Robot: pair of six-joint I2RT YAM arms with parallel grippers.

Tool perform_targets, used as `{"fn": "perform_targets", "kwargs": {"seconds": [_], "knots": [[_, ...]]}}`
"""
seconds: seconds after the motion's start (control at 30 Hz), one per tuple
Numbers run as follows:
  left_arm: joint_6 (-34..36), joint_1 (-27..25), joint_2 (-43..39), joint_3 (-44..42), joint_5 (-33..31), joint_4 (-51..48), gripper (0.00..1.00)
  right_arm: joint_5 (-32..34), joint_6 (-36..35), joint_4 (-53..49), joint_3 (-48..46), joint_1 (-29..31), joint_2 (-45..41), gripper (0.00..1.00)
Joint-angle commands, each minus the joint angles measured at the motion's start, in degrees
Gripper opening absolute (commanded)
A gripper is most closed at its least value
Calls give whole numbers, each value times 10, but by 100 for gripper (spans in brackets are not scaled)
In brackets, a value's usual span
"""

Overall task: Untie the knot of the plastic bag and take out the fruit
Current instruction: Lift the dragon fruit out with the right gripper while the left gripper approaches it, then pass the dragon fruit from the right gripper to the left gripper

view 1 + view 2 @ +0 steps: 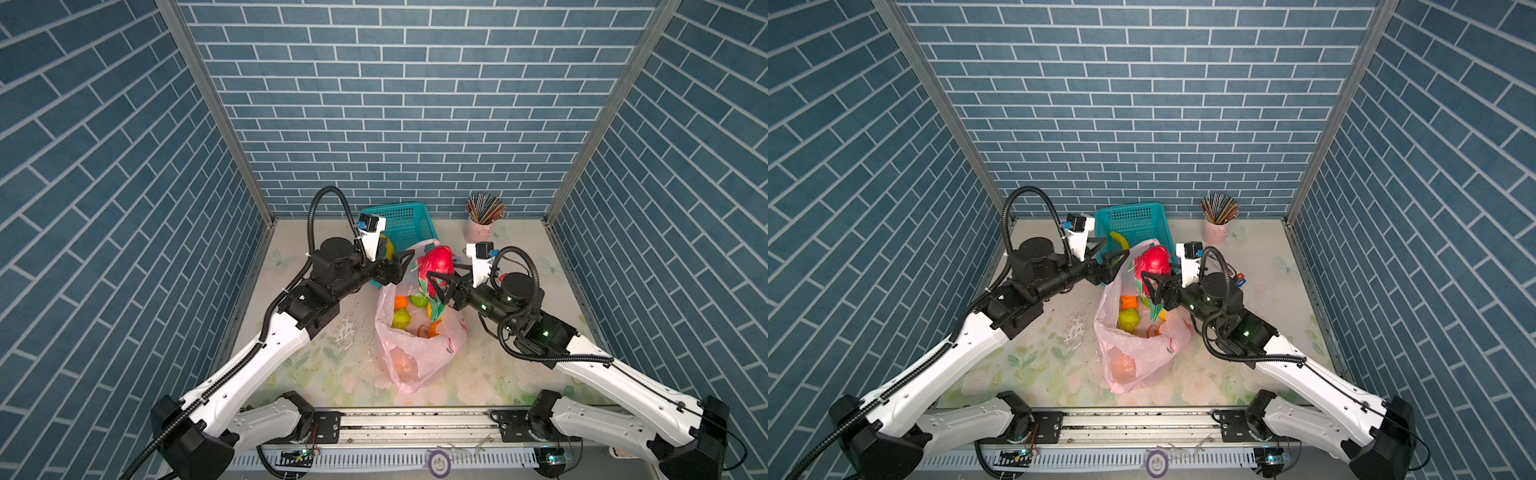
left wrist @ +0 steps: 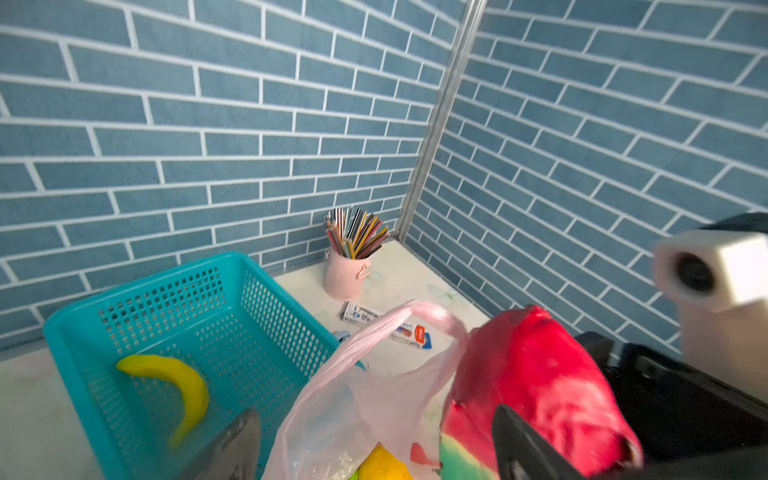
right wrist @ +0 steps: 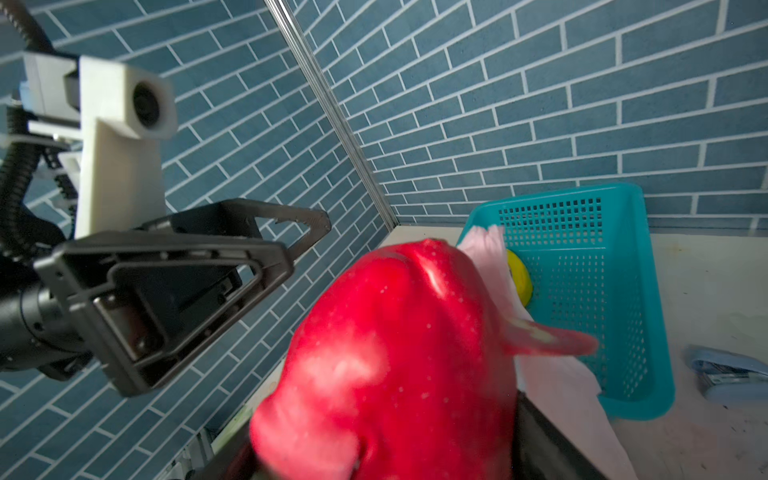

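**A:** From above, where do things stand?

**B:** In both top views the plastic bag [image 1: 415, 357] lies mid-table with its mouth gaping. I find no knot, so I judge the untying done. The right gripper [image 1: 441, 272] is clamped round the dragon fruit [image 1: 436, 257], held up over the bag's far end, near the teal basket [image 1: 392, 207].

**A:** And the other arm?

**B:** The left gripper [image 1: 1113, 247] hovers by the basket's near edge, jaws spread wide, nothing in them.

**A:** The left wrist view?

**B:** A pink handle loop [image 2: 399, 318] runs loose between its parted fingers, ungripped. Only a banana [image 2: 178, 378] lies in the basket.

**A:** The right wrist view?

**B:** The dragon fruit fills it, with a dark finger [image 3: 544, 440] against its side. The left gripper hangs empty beyond it.

**A:** So what's left?

**B:** Most of the emptying, I'd say. A green fruit [image 1: 401, 319], oranges [image 1: 400, 301] and others sit inside the bag, and one more shows through the film near its closed end.
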Motion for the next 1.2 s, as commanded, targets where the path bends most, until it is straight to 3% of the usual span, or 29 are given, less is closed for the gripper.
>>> {"fn": "perform_targets", "kwargs": {"seconds": [0.0,0.17,0.33,0.57,0.77,1.17], "knots": [[-4,1,-28,-25,63,78,87,-47,46,74,38,-16,-7,45],[53,-22,-63,-80,84,171,88,-60,123,135,47,-37,9,45],[95,-51,-61,-79,88,202,88,-60,137,163,65,-40,29,44],[71,-55,-1,-16,43,120,88,-84,130,193,71,-40,44,44],[49,-55,48,24,121,95,88,-122,133,232,64,-41,52,44],[43,-55,70,37,86,108,88,-183,181,249,55,-40,77,43]]}}
